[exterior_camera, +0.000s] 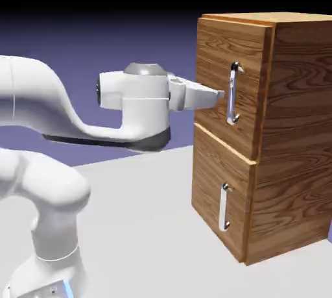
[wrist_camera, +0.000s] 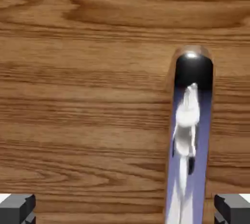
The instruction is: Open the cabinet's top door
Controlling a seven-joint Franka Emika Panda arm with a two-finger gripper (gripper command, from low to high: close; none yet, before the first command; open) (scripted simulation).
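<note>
The cabinet (exterior_camera: 292, 134) is a tall wood-grain box at the exterior view's right. Its top door (exterior_camera: 217, 63) carries a long vertical silver handle (exterior_camera: 233, 93). My gripper (exterior_camera: 219, 95) reaches level from the left, its tips right at that handle. In the hand view the door's wood (wrist_camera: 88, 96) fills the frame, and the silver handle (wrist_camera: 191, 135) runs down to the bottom edge. My gripper (wrist_camera: 125, 214) is open. The handle lies between the two grey fingertips (wrist_camera: 17, 209), nearer the right one. Nothing is gripped.
Below the top door is the lower door (exterior_camera: 214, 180) with a shorter silver handle (exterior_camera: 224, 207). The cabinet stands on a pale grey table (exterior_camera: 142, 232). My arm's white elbow and base rise at the lower left.
</note>
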